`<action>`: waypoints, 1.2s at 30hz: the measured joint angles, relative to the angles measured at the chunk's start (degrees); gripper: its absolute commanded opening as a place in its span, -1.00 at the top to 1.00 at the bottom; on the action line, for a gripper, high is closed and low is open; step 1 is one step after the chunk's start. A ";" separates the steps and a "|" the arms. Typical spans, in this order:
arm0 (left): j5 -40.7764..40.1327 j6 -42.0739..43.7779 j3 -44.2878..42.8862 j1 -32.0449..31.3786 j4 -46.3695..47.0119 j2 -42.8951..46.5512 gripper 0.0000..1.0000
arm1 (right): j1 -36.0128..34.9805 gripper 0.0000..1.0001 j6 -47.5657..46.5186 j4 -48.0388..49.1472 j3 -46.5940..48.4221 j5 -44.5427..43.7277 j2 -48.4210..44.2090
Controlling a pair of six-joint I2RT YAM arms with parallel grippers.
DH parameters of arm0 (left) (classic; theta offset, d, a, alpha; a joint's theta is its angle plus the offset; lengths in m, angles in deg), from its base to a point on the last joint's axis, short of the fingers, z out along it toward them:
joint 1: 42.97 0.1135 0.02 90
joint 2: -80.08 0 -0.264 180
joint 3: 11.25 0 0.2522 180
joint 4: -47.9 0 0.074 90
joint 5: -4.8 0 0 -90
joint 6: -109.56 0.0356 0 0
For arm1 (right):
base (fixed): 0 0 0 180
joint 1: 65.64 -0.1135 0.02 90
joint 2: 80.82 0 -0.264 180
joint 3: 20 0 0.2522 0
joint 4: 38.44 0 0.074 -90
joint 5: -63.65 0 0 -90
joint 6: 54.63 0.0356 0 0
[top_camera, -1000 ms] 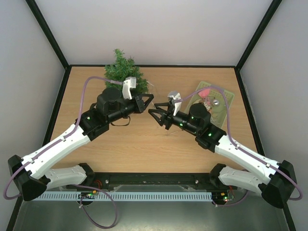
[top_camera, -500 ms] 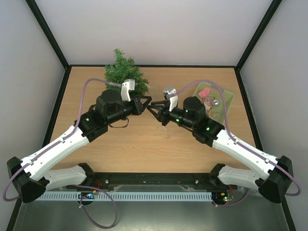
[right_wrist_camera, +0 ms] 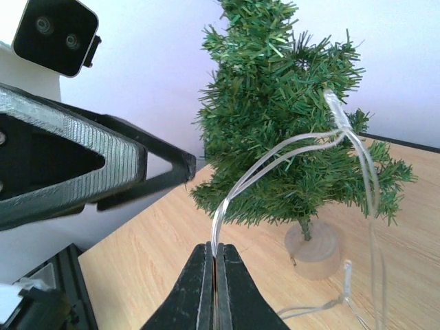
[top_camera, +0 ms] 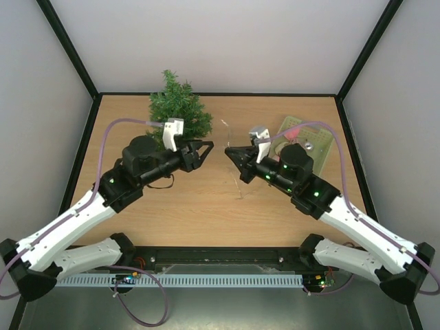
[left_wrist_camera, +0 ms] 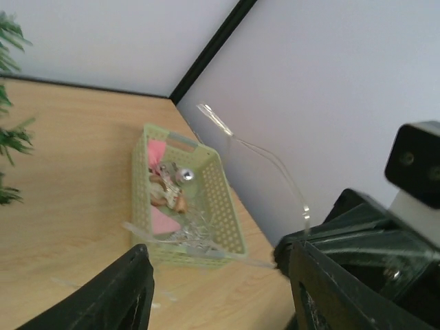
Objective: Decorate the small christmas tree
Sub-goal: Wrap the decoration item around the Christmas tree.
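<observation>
The small christmas tree stands upright on its pale base at the far edge of the worktop, left of centre. Just in front of it, the two arms face each other with a gap between their tips. The left gripper has its fingers spread wide and holds nothing. The right gripper is pressed together, pinching a clear wire strand that loops up towards the tree's branches. A green mesh basket holding small ornaments sits at the far right.

Right hand pinches a clear strand before the small christmas tree.
</observation>
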 measured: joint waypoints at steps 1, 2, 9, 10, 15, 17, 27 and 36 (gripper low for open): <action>-0.35 1.68 0.61 0.00 0.24 1.25 -0.14 | 0.00 0.97 -0.13 -1.05 0.00 0.33 -1.27; -0.63 3.67 1.49 0.00 0.55 2.62 -0.15 | 0.02 0.97 -0.26 -2.16 0.02 1.14 -2.49; 1.90 16.85 12.09 0.00 6.54 9.62 -0.17 | 0.00 0.97 -0.92 -7.41 1.22 15.10 -6.43; 3.61 18.58 13.11 0.00 7.41 9.75 -0.18 | 0.00 0.97 -0.85 -7.54 1.22 17.70 -6.93; 13.03 24.30 15.04 0.00 13.03 8.33 -0.21 | 0.00 0.97 0.37 -6.16 1.22 26.36 -8.74; 16.04 24.50 15.76 -0.02 16.11 7.41 -0.27 | 0.00 0.97 0.90 -5.03 1.20 28.44 -8.76; 22.36 24.85 18.60 -1.40 25.42 3.10 -0.25 | 0.02 0.97 2.67 -2.69 1.05 32.00 -7.13; 19.58 26.56 18.47 -1.57 26.84 0.07 -0.01 | 0.00 0.97 2.84 -2.14 0.39 33.46 -7.13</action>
